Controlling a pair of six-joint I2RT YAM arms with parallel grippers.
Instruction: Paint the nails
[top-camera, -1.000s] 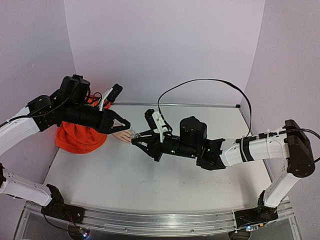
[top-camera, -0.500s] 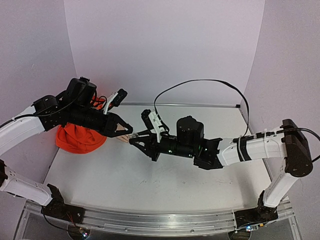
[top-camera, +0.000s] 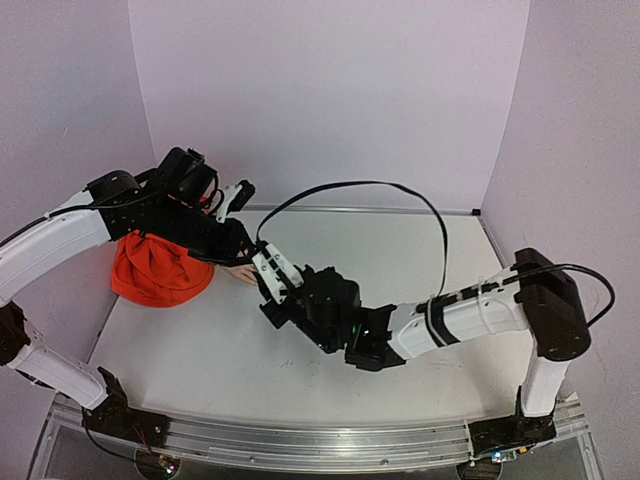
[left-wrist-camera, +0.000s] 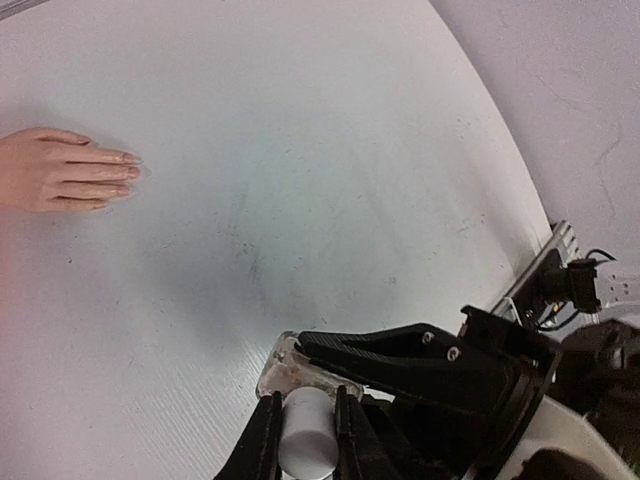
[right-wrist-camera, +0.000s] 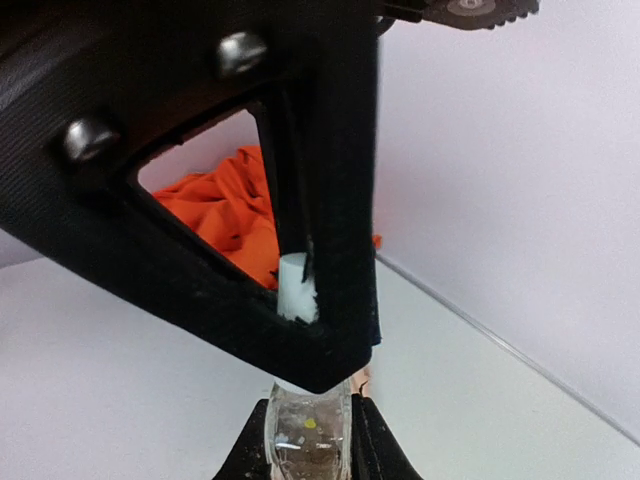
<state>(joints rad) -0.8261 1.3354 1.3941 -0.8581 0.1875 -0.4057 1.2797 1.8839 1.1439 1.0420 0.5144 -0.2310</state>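
A small clear bottle is held upright, with my right gripper shut on its body. Its white cap is clamped in my left gripper, which is shut on it from above. The two grippers meet over the table left of centre. A pale peach mannequin hand lies flat on the table, its nails pointing toward the grippers and apart from them. Its orange cloth sleeve is bunched at the left. No brush shows below the cap.
The right arm's black cable loops high over the middle of the table. Pale walls close the back and both sides. A metal rail runs along the near edge.
The right gripper has stayed shut on the bottle, and the left has closed on the cap. The right arm has swung left and nearer, and the left arm has risen and stretched right over the sleeve.
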